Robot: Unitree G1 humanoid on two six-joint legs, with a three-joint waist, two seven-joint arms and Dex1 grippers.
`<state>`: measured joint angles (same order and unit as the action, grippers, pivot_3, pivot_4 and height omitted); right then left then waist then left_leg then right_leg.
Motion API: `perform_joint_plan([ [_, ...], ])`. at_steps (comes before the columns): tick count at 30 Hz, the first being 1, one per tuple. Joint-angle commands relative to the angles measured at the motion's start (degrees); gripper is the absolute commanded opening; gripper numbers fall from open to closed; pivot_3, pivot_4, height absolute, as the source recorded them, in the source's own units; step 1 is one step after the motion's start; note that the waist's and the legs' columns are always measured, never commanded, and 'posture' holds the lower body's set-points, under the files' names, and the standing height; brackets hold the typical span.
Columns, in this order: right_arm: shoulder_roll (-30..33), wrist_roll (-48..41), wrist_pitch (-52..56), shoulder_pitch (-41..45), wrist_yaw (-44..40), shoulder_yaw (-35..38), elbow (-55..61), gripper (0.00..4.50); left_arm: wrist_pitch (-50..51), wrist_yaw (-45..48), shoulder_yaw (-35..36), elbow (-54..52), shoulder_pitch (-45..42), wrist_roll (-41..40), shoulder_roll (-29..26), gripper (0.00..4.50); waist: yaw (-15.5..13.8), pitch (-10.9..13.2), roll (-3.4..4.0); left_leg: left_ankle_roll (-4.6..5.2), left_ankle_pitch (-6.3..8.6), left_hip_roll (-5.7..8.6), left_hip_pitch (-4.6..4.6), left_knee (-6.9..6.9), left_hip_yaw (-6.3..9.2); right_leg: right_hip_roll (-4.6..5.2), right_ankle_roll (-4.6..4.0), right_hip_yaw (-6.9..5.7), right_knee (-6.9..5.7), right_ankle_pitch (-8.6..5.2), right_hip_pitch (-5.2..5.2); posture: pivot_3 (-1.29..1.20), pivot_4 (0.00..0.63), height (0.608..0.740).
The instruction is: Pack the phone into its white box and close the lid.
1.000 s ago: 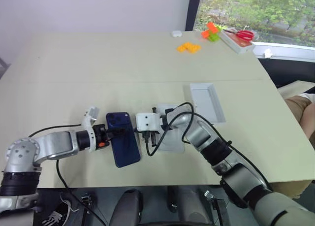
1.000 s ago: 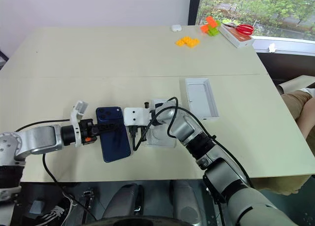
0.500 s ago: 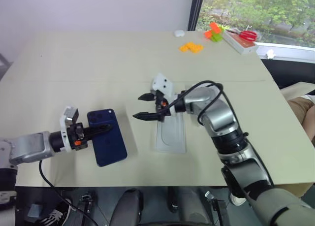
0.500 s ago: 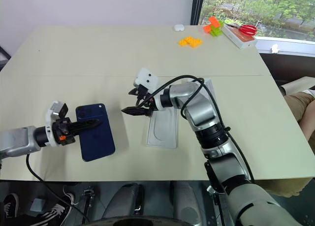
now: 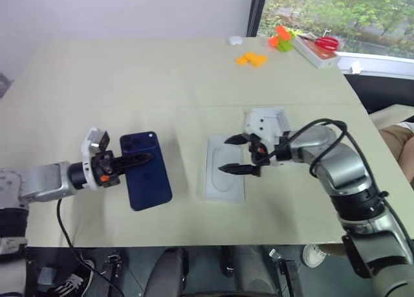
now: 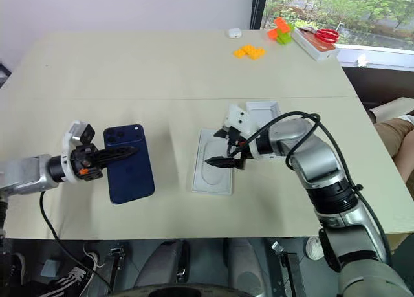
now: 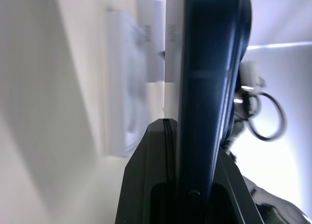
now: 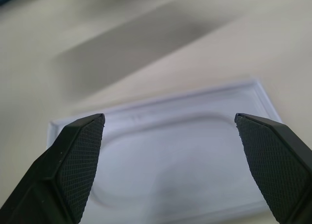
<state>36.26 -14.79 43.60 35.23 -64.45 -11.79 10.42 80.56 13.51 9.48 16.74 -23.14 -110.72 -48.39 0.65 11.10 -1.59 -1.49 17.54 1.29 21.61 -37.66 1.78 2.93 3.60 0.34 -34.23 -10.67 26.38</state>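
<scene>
The left fingers are clamped on one edge of the phone, carrying it clear of the surface with its glossy back and camera bump in view. The right fingers are spread wide and hold nothing, hanging over the thin white insert with an oval recess. A white box lies just beyond that insert, partly hidden by the right wrist.

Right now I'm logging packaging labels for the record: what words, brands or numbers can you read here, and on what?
None can be read.
The phone: glossy back, no logo or lettering legible.
The white insert: plain, no print.
The red-topped flat box by the window: any print too small to read.
</scene>
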Motion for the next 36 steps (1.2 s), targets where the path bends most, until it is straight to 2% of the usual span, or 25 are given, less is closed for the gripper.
perform_joint_plan([
  [1, 3.15, -4.36, -4.28, -2.74, -4.7, 4.1, 1.82, 4.47, -1.62, -1.76, -2.18, -4.02, -3.48, 0.87, 2.17, 0.0, -0.06, 0.0, -0.01, 0.03, 0.02, -0.02, 0.01, -0.09, 0.01, -0.01, 0.0, 0.0, 0.0, 0.0, -0.04, 0.0, 0.15, 0.74],
  [5, 2.65, -10.53, -12.58, -7.74, -6.77, 12.55, 2.17, 4.47, -5.93, -3.45, -3.64, -4.99, -9.15, 8.99, 9.05, 0.0, -0.86, 0.0, 0.0, 0.19, 0.11, 0.04, 0.14, -0.43, 0.01, -0.03, 0.03, -0.06, 0.02, 0.02, -0.14, 0.0, 0.15, 0.74],
  [8, 2.35, -10.03, -21.53, -10.98, -6.33, 16.12, 0.45, 4.47, -6.52, -3.16, -5.67, -4.43, -12.83, 14.2, 14.29, 0.0, -0.8, 0.0, 0.0, 0.19, 0.11, 0.05, 0.12, -0.53, -0.13, -0.04, 0.11, 0.09, 0.01, 0.07, -0.15, 0.0, 0.15, 0.74],
  [12, 2.65, -9.84, -27.45, -13.56, -5.82, 18.1, -1.34, 4.47, -6.25, -1.4, -6.88, -2.55, -16.15, 20.48, 19.3, 0.0, -1.02, 0.0, 0.0, 0.19, 0.1, 0.05, -0.04, -0.53, -0.12, -0.1, 0.12, 0.09, -0.02, 0.07, -0.32, 0.0, 0.15, 0.74],
  [15, 3.4, -10.84, -27.18, -14.52, -5.34, 18.49, -0.93, 4.47, -6.98, 0.27, -6.13, 2.77, -19.78, 25.09, 22.77, 0.0, -0.9, 0.0, 0.0, 0.16, 0.08, 0.05, -0.12, -0.54, -0.14, -0.14, 0.12, 0.1, -0.07, 0.07, -0.37, 0.0, 0.15, 0.74],
  [23, 2.66, -10.33, -27.6, -14.53, -2.42, 17.24, -1.16, 4.47, -5.29, 10.97, -9.66, 7.62, -23.95, 39.15, 27.44, 0.0, -0.93, 0.0, 0.01, 0.09, 0.03, 0.08, -0.2, -0.58, -0.09, -0.28, 0.08, 0.08, -0.1, 0.09, -0.48, 0.0, 0.15, 0.74],
  [28, 2.57, -9.85, -27.68, -14.43, -1.52, 16.16, -1.06, 4.47, -8.42, 18.78, -12.73, 9.43, -25.72, 48.83, 29.15, 0.0, -1.09, 0.0, 0.01, 0.09, 0.03, 0.09, -0.2, -0.58, -0.09, -0.26, 0.08, 0.09, -0.1, 0.09, -0.49, 0.0, 0.15, 0.74],
  [36, 3.03, -9.63, -27.8, -14.92, -0.18, 15.42, -0.64, 4.47, -8.06, 26.27, -13.11, 13.81, -29.01, 57.61, 31.95, 0.0, -1.11, 0.0, 0.01, 0.11, 0.04, 0.1, -0.2, -0.59, -0.09, -0.26, 0.09, 0.08, -0.1, 0.09, -0.51, 0.0, 0.15, 0.74],
])
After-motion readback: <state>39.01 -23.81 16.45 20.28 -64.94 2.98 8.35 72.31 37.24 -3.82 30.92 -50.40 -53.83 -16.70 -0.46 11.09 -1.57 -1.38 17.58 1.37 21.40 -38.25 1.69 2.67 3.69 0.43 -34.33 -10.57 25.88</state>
